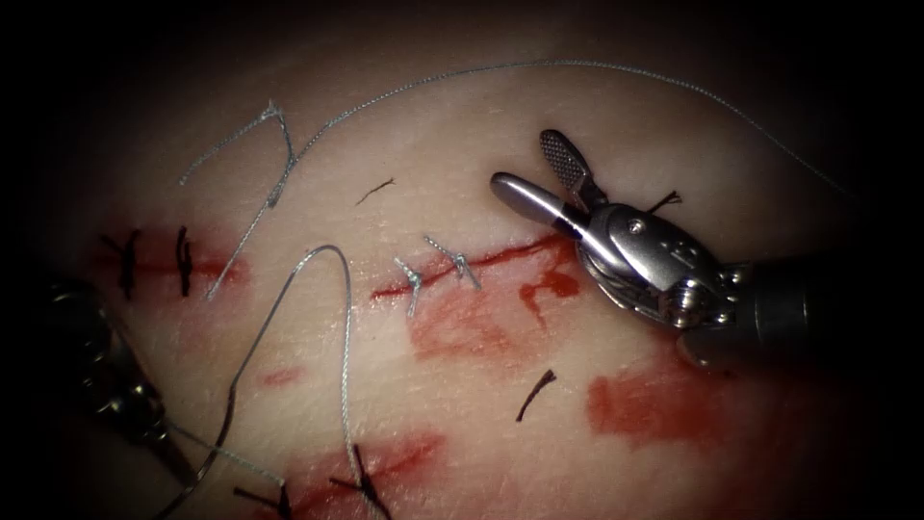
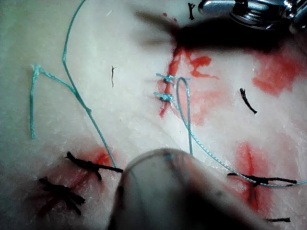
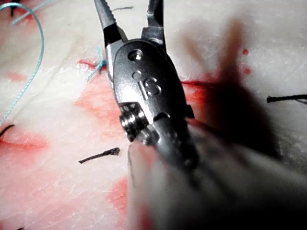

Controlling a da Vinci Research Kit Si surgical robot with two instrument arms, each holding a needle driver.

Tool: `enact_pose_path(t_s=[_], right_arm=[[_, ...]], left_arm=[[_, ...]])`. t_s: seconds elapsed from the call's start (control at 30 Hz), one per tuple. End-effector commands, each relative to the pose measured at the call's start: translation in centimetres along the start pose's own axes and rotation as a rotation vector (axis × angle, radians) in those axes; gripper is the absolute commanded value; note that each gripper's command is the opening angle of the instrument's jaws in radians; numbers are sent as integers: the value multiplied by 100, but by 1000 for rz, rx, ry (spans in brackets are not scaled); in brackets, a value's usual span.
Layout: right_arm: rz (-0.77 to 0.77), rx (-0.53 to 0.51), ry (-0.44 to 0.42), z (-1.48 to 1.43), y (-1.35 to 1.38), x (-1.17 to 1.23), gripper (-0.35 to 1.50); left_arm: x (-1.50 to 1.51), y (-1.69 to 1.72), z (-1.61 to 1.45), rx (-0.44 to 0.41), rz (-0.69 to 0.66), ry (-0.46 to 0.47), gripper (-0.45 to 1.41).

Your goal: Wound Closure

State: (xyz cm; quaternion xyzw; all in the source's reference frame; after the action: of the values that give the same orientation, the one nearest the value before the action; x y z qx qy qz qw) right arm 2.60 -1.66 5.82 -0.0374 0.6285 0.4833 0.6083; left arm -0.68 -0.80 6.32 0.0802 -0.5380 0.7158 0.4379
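The tissue (image 1: 462,125) carries a cut (image 1: 500,256) with red fluid and two pale thread stitches (image 1: 438,268), also seen as stitches (image 2: 165,88). My right tool (image 1: 527,164) hovers over the right end of this cut, jaws open and holding nothing; the same open jaws belong to the right tool (image 3: 129,12). My left tool (image 1: 159,424) sits low on the left in shadow, with thread (image 1: 342,255) rising from beside its tip in a tall loop. Its blurred shaft (image 2: 163,191) hides the tip. I cannot tell where the needle is.
A long loose thread (image 1: 539,65) arcs over the far tissue, ending in a knotted tail (image 1: 274,120). Dark stitches close a second cut (image 1: 154,260) at left and a third (image 1: 366,477) near the front. Short dark cut thread ends (image 1: 534,393) lie scattered.
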Motion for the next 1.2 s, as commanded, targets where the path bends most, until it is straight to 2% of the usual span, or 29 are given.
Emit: enact_pose_path(t_s=[0.03, 0.13, 0.17, 0.2, 0.23, 0.27, 0.3, 0.33, 0.4, 0.53, 0.63, 0.67, 0.7, 0.83, 0.87, 0.9, 1.1, 1.2], right_arm=[[1, 2, 1, 5, -5, -6, 143], [1, 2, 1, 5, -5, -6, 143], [1, 2, 1, 5, -5, -6, 143], [1, 2, 1, 5, -5, -6, 143], [0, 2, 1, 5, -5, -6, 143], [0, 2, 1, 5, -5, -6, 143], [0, 2, 1, 5, -5, -6, 143], [0, 2, 1, 5, -5, -6, 143], [0, 2, 1, 5, -5, -6, 143], [0, 2, 1, 4, -5, -6, 143], [0, 2, 1, 4, -6, -6, 143], [0, 2, 1, 4, -6, -6, 143], [0, 2, 1, 4, -6, -6, 143], [6, 2, 1, 4, -6, -6, 143], [6, 2, 1, 4, -6, -6, 143], [6, 2, 1, 4, -6, -6, 143], [6, 2, 1, 4, -6, -6, 143], [6, 2, 1, 4, -6, -6, 143]], left_arm=[[4, 1, 4, 5, -2, 10, -45], [2, 4, -3, 37, -13, 16, -45], [2, 3, 0, 47, 32, 35, -3], [2, 1, 1, 46, 51, 51, 21], [2, 0, 4, 46, 57, 59, 24], [2, -1, 6, 49, 57, 56, 36], [2, -2, 8, 51, 56, 52, 56], [1, -4, 13, 56, 75, 56, 84], [2, -5, 21, 61, 76, 63, 99], [6, -6, 33, 73, 75, 62, 106], [8, -6, 37, 76, 75, 62, 103], [8, -6, 37, 77, 75, 56, 83], [9, -6, 36, 81, 74, 35, 26], [9, -4, 34, 82, 69, 10, -11], [9, -4, 33, 80, 71, 5, -37], [8, -4, 33, 78, 67, 0, -45], [7, -1, 25, 70, 59, -8, -45], [7, 7, 9, 50, 61, 21, -45]])
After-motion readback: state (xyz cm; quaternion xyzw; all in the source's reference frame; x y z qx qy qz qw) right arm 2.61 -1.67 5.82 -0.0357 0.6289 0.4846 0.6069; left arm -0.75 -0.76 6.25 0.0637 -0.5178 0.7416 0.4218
